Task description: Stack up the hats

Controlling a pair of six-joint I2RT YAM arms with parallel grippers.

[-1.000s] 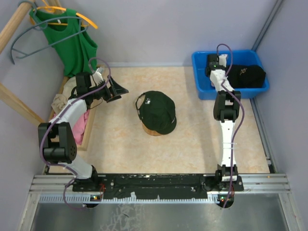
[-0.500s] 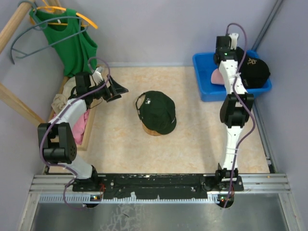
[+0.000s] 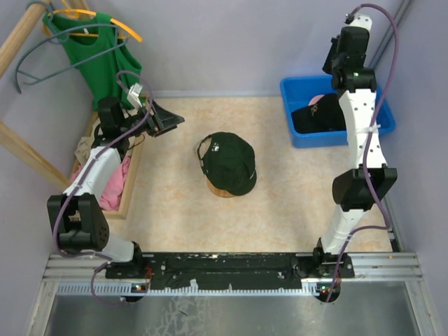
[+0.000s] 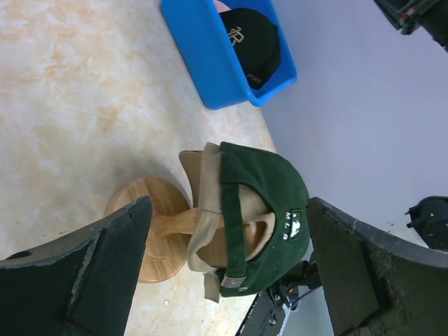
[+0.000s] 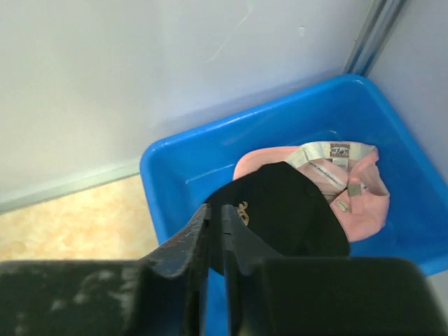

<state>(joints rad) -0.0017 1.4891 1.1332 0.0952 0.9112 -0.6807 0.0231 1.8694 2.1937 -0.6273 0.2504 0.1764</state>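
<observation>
Right pincer (image 5: 214, 211) has risen, shut — black cap (image 3: 323, 116) back in bin (image 3: 308, 138).

You have four caps in all: one dark green cap (image 3: 227, 159), one tan cap (image 4: 199, 168), one black cap (image 5: 280, 210) and one pink cap (image 5: 353, 189). Count two on the stand, two in the bin.
Wooden stand (image 4: 168, 255): one.
Blue bin (image 3: 316, 139): one.
Green top (image 3: 105, 66): one.
Hangers (image 3: 124, 28): two, one orange, one grey.
Wooden tray (image 3: 128, 196): one.
Cloths in it: you can make out two, a pink cloth (image 3: 112, 187) and a cream cloth (image 3: 87, 148). Any more underneath cannot be told.
Arms: two, left arm (image 3: 94, 171) and right arm (image 3: 360, 122).
Grippers: two, left gripper (image 3: 171, 120) and right gripper (image 5: 213, 210), each with two fingers.
</observation>
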